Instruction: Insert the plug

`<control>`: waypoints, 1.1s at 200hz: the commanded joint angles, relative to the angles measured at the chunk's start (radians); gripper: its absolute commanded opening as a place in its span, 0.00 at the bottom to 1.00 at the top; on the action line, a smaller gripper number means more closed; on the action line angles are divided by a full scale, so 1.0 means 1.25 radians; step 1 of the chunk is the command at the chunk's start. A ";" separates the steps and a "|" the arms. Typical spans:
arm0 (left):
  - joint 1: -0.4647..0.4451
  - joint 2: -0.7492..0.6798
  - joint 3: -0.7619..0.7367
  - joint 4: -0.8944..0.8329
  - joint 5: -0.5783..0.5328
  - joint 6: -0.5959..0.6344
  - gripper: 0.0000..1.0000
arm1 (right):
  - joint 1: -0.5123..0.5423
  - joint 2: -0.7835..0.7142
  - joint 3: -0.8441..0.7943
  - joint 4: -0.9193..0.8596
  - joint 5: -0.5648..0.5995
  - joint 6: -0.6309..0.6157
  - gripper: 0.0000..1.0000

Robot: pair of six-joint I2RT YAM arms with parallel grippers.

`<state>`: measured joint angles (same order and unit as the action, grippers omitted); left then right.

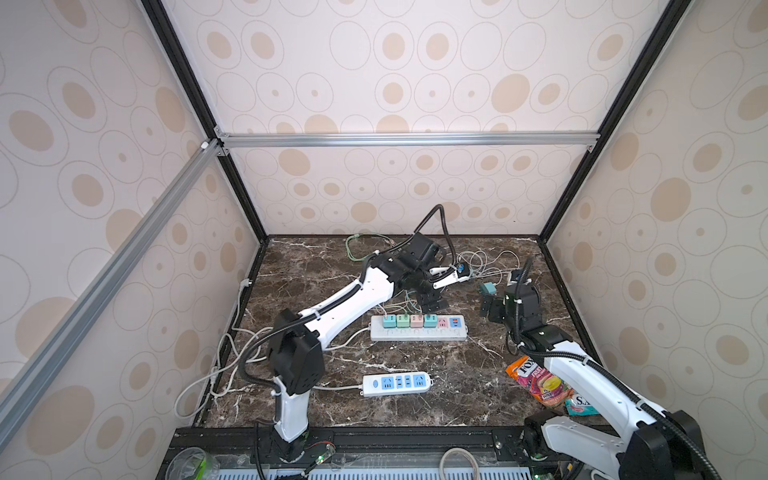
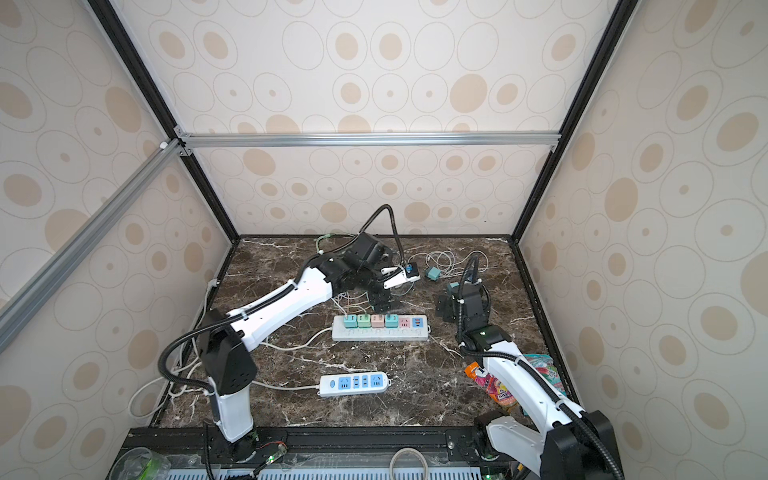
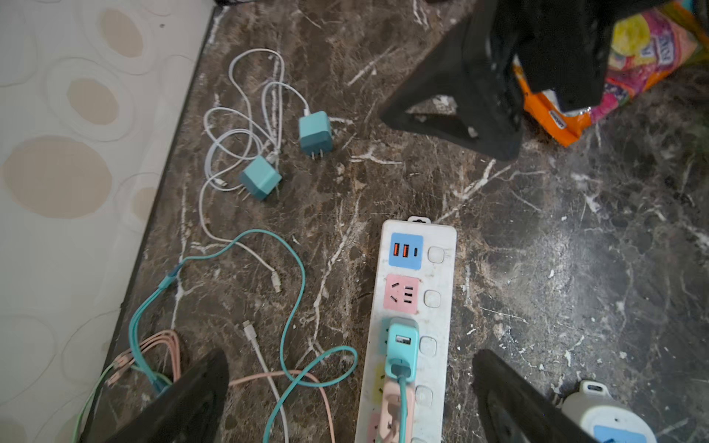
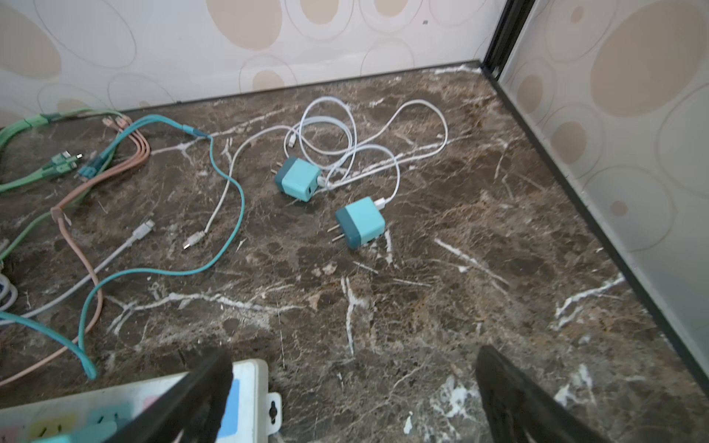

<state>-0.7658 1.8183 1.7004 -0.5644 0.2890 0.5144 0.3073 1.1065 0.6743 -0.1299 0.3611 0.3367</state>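
Caught the left gripper (image 3: 351,360) spread wide and empty over the power strip (image 3: 441,276), probably no need to hold a teal plug (image 3: 401,347) already seated there. Saw the right gripper (image 4: 356,354) gaping too, facing two loose chargers (image 4: 360,222) far right, likely next for the pink socket (image 3: 401,294)

I get soft, even light from overhead in both top views, with only faint shadows on the table (image 1: 457,403). The walls (image 1: 104,166) run straight to the edges. In the wrist views the near fingers (image 3: 180,399) are blurred, and the table shows a pale glare.
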 commanded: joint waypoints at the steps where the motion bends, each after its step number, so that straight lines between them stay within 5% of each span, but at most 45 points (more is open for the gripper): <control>1: 0.015 -0.093 -0.157 0.275 -0.059 -0.163 0.98 | -0.001 0.030 0.027 -0.064 -0.017 0.081 1.00; 42: 0.043 -0.266 -0.432 0.466 -0.329 -0.472 0.98 | 0.000 0.061 0.019 -0.072 -0.033 0.133 1.00; 89: 0.057 -0.451 -0.679 0.459 -0.517 -0.828 0.98 | -0.001 0.100 0.009 -0.081 -0.107 0.142 0.95; 170: 0.083 -0.493 -0.928 0.532 -0.372 -1.181 0.81 | 0.000 0.134 -0.036 -0.037 -0.230 0.214 0.87; 220: 0.094 -0.462 -0.978 0.595 -0.327 -1.225 0.72 | 0.000 0.152 -0.066 0.017 -0.334 0.228 0.72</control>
<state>-0.6613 1.2217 0.4866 0.1047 -0.1501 -0.9382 0.3073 1.2789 0.6102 -0.1532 0.0372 0.6048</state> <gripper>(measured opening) 0.750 0.736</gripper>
